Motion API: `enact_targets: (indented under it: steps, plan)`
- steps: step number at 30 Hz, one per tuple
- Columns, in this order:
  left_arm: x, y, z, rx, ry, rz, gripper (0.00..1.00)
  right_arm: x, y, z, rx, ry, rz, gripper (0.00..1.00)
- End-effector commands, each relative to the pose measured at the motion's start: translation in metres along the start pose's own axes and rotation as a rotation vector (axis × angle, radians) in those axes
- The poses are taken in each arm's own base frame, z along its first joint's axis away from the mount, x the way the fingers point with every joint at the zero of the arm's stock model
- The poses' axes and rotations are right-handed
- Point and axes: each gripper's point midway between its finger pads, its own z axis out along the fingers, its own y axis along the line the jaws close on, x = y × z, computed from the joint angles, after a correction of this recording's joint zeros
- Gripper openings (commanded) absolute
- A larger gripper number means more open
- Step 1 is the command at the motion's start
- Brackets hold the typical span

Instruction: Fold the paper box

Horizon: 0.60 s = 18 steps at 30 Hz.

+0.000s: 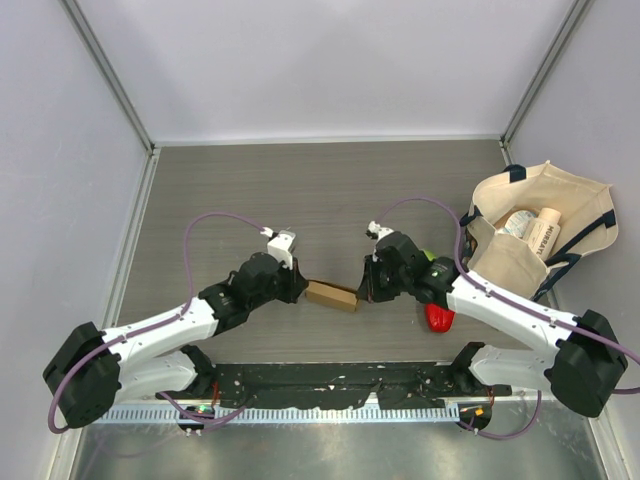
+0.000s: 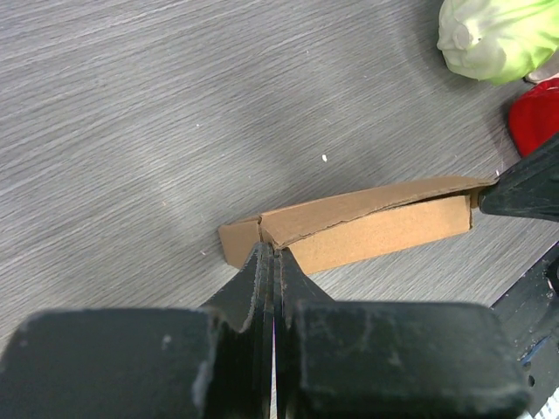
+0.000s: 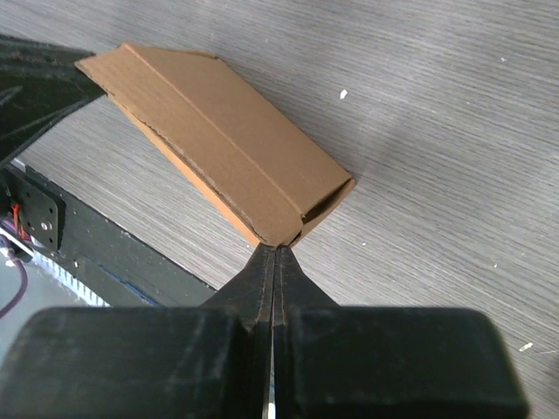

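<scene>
The paper box (image 1: 331, 296) is a small brown cardboard piece, folded into a long box shape, held up above the grey table between my two grippers. In the left wrist view the box (image 2: 376, 231) has its top panel lifted slightly, and my left gripper (image 2: 272, 249) is shut, with its tips against the box's left end where a flap joins. My right gripper (image 3: 275, 249) is also shut, its tips against the near corner of the box (image 3: 218, 140), whose open end shows a dark gap. From above, the left gripper (image 1: 300, 290) and right gripper (image 1: 362, 293) flank the box.
A green cabbage (image 2: 493, 35) and a red object (image 1: 438, 318) lie beside the right arm. A cream tote bag (image 1: 540, 225) holding bottles sits at the right. A black rail (image 1: 330, 380) runs along the near table edge.
</scene>
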Motion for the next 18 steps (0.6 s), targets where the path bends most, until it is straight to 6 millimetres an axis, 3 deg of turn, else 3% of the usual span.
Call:
enact_targets:
  steps: [1,9,15,16,18]
  plan:
    - [0.026,0.005,0.001,-0.005,0.070,-0.010,0.00,0.004,0.000,0.000,-0.014,-0.020,-0.088,0.00]
    - [0.026,0.006,0.001,-0.022,0.065,-0.013,0.00,0.013,0.000,0.015,-0.045,-0.011,-0.061,0.02]
    - [0.028,0.009,0.000,-0.032,0.068,-0.012,0.00,0.004,0.018,-0.011,-0.099,-0.048,0.034,0.30]
    - [0.028,0.009,0.000,-0.032,0.068,-0.011,0.00,0.003,0.015,-0.016,-0.089,-0.051,0.068,0.41]
    - [0.027,0.008,0.000,-0.029,0.066,-0.010,0.00,-0.003,0.009,-0.027,-0.054,-0.083,0.215,0.55]
